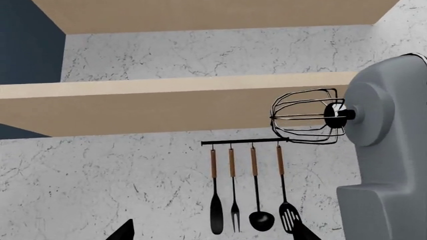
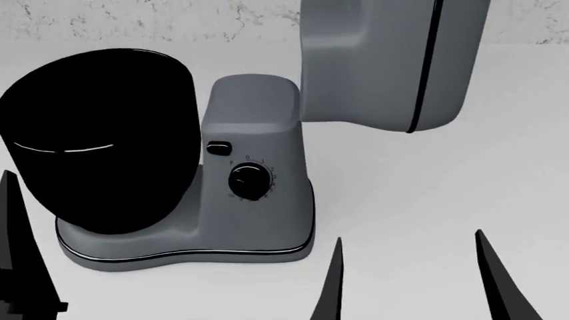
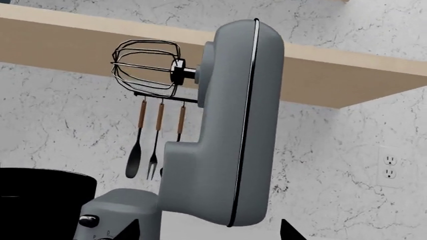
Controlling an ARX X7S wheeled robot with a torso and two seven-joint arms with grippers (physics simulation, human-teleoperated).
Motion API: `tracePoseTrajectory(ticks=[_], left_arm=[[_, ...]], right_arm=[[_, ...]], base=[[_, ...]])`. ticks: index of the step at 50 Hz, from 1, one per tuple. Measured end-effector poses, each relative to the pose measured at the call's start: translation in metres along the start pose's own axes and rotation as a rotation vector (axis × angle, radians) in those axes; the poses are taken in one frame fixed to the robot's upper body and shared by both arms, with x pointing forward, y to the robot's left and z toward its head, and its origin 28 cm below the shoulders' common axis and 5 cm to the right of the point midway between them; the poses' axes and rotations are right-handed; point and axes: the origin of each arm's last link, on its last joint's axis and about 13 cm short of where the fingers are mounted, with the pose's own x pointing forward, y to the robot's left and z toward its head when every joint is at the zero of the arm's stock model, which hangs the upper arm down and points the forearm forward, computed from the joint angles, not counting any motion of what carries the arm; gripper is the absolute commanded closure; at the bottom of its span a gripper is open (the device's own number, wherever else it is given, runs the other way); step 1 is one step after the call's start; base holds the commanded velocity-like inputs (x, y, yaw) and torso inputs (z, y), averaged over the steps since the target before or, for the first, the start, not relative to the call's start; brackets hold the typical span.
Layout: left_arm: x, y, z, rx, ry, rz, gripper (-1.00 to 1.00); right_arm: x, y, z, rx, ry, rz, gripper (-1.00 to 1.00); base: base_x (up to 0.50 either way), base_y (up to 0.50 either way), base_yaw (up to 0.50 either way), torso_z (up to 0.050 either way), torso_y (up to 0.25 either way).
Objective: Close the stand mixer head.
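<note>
The matte-grey stand mixer head [image 2: 382,60] is tilted up and back on the grey base column [image 2: 258,120], well above the glossy black bowl [image 2: 98,140]. In the right wrist view the head [image 3: 233,125] stands nearly upright, and its wire whisk [image 3: 147,67] points sideways. It also shows in the left wrist view [image 1: 390,130] with the whisk [image 1: 307,116]. My right gripper [image 2: 414,283] is open and empty, low in front of the mixer and below the raised head [image 3: 211,232]. My left gripper [image 1: 213,234] is open and empty, left of the bowl, with one of its fingers [image 2: 22,253] showing in the head view.
A black dial [image 2: 247,180] and a button [image 2: 218,148] sit on the base column. A rail of hanging black utensils [image 1: 247,190] is on the marble wall behind. A wooden shelf [image 1: 167,105] runs above the mixer. A wall outlet [image 3: 389,167] is at the right. The white counter [image 2: 427,200] carries the mixer.
</note>
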Motion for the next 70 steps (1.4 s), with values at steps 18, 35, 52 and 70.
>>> tracePoseTrajectory(ticks=[18, 35, 52, 70], left_arm=[[0.0, 0.004, -0.001, 0.0, 0.018, 0.02, -1.0], [0.0, 0.005, -0.002, 0.006, 0.041, 0.028, -1.0], [0.0, 0.005, -0.002, 0.007, 0.043, 0.025, -1.0], [0.0, 0.003, -0.001, 0.013, 0.033, 0.014, -1.0]], right_arm=[[0.005, -0.021, 0.014, -0.017, -0.015, -0.045, -1.0], [0.031, -0.066, 0.063, -0.038, 0.035, -0.255, -1.0], [0.058, -0.085, 0.084, -0.01, 0.221, -0.209, -1.0], [0.092, -0.111, 0.106, -0.069, 0.303, -0.294, -1.0]], base=[[0.11, 0.0, 0.0, 0.0, 0.0], [0.0, 0.0, 0.0, 0.0, 0.0], [0.0, 0.0, 0.0, 0.0, 0.0], [0.0, 0.0, 0.0, 0.0, 0.0]])
